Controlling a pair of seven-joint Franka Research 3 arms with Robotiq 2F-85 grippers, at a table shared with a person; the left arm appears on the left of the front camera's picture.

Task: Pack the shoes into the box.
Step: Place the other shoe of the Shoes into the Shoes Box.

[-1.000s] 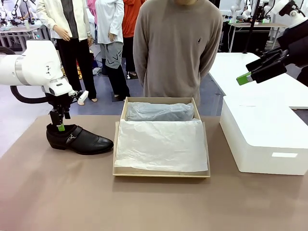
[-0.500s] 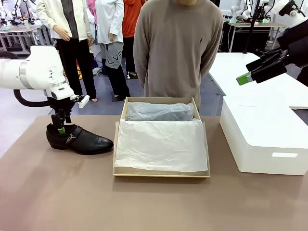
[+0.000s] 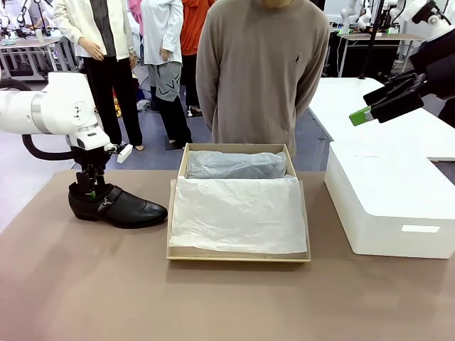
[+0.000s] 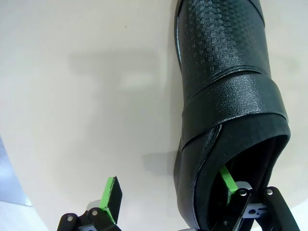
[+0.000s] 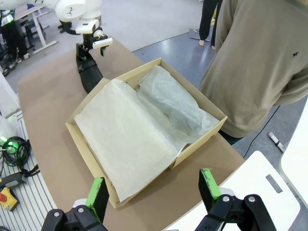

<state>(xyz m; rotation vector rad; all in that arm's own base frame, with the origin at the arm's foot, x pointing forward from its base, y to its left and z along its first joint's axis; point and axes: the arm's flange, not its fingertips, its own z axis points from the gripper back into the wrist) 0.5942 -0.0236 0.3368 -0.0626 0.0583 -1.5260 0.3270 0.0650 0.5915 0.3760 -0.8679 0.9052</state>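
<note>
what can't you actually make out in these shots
Front view: the tissue paper bundle at the box's far end; the wrapping hides its contents.
Front view: the box floor, covered by the flat tissue sheet.
Left wrist view: the shoe's toe, cut off by the top edge.
Left wrist view: one finger of the left gripper, partly hidden inside the shoe's opening.

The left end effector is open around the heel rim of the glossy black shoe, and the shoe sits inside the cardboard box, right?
No. The glossy black leather shoe stands on the brown table beside the shallow brown cardboard box, not inside it, as the front view shows. The rest is right.
</note>
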